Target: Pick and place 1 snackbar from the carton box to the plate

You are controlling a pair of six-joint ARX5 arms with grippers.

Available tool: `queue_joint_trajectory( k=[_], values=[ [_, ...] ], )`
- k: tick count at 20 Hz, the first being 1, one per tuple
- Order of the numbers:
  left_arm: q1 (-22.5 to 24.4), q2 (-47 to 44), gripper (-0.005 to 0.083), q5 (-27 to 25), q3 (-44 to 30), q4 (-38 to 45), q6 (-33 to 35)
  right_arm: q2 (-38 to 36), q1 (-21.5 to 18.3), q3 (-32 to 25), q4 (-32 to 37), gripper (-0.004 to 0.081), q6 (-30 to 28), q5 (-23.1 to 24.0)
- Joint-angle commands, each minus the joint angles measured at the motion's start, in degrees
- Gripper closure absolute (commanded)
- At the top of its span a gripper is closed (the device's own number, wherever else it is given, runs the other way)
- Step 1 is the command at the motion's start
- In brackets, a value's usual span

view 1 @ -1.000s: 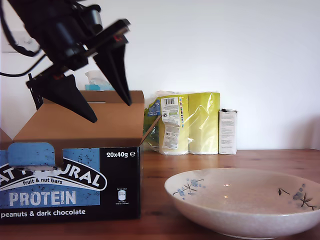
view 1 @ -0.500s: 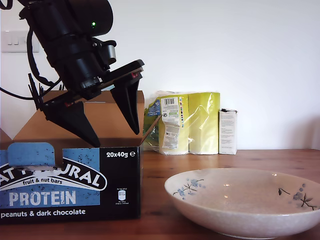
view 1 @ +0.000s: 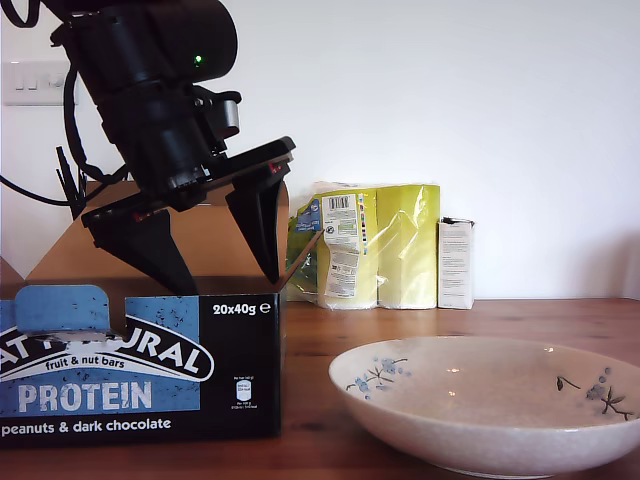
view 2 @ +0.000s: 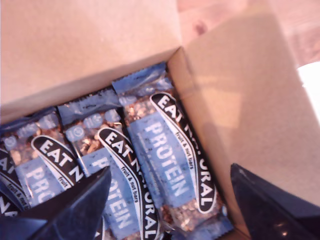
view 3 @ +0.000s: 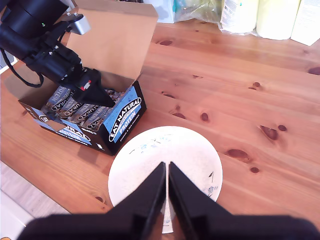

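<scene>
The carton box (view 1: 140, 365) stands at the exterior view's left with its brown flaps up. Several snackbars lie side by side inside it; one snackbar (view 2: 172, 165) sits between the fingers of my first gripper (view 2: 170, 169). That gripper (view 1: 230, 285) is open, with its fingertips at the box rim and nothing held. The plate (view 1: 480, 420) rests on the table at the exterior view's right, beside the box. My second gripper (view 3: 166, 170) hangs shut high above the plate (view 3: 192, 150) and the carton box (view 3: 125, 112), and it does not show in the exterior view.
Yellow packs of paper rolls (view 1: 380, 245) and a small narrow white box (view 1: 456, 263) stand against the wall behind the plate. A light switch (view 1: 35, 85) is on the wall. The wooden table (view 3: 240, 90) carries everything.
My first gripper has come down from above the box until its open fingertips reach the box rim. The plate and box have not moved.
</scene>
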Motion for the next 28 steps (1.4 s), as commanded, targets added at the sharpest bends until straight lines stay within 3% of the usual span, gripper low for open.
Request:
queue_joint_trajectory(
  k=[1, 10, 17, 19, 25, 28],
  values=[
    [-0.2, 2.3, 0.0085, -0.3, 0.3, 0.2, -0.3, 0.0, 0.3, 1.0, 0.6, 0.0783, -0.2, -0.3],
    [-2.3, 4.9, 0.0085, -1.6, 0.5, 2.5, -1.2, 0.0, 0.4, 1.0, 0.6, 0.0783, -0.2, -0.4],
    [-3.3, 7.0, 0.0179, -5.0, 0.6, 0.5, -1.2, 0.0, 0.9, 1.0, 0.6, 0.0783, -0.2, -0.4],
    [-3.3, 7.0, 0.0240, -6.2, 0.6, -0.3, -1.2, 0.0, 1.0, 1.0, 0.6, 0.0783, -0.2, -0.4],
    [-3.3, 7.0, 0.0535, -6.7, 2.6, -3.5, 0.4, 0.0, 1.0, 1.0, 0.6, 0.0783, -0.2, -0.4],
    [-3.3, 7.0, 0.0579, -6.7, 5.2, -5.3, 1.7, 0.0, 1.0, 1.0, 0.6, 0.0783, -0.2, -0.4]
  ],
)
